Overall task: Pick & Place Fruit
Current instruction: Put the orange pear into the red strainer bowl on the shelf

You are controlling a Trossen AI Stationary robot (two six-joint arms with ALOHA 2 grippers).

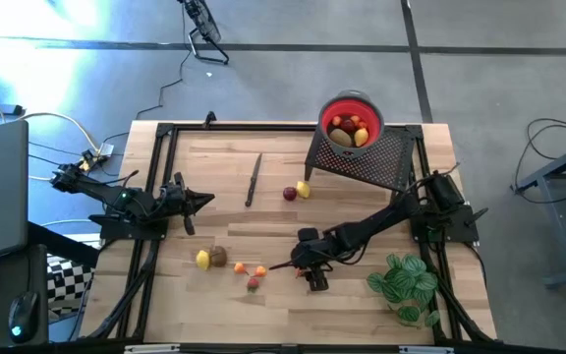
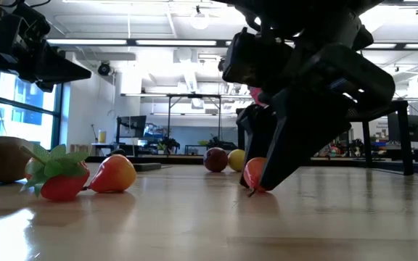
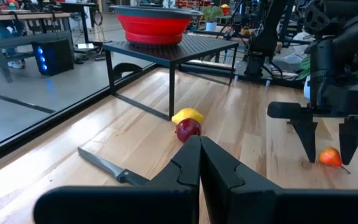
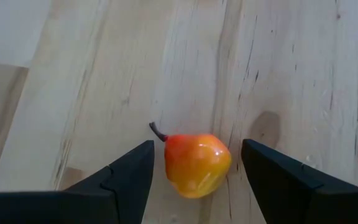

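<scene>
Left gripper (image 1: 202, 202) waits at the table's left, fingers pressed together, empty. Right gripper (image 4: 194, 171) hangs with fingers spread wide either side of a glossy red-orange pear (image 4: 197, 164) — untouched, lying on pale grained wood (image 4: 291, 74), its stem end toward the table's front.

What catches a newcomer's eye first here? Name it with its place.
The right pincer stands open on the table's front middle, straddling a small red-orange fruit. Behind it, a red bowl holding fruit sits on a black mesh stand at the far right. The left pincer waits shut at the left.
</scene>
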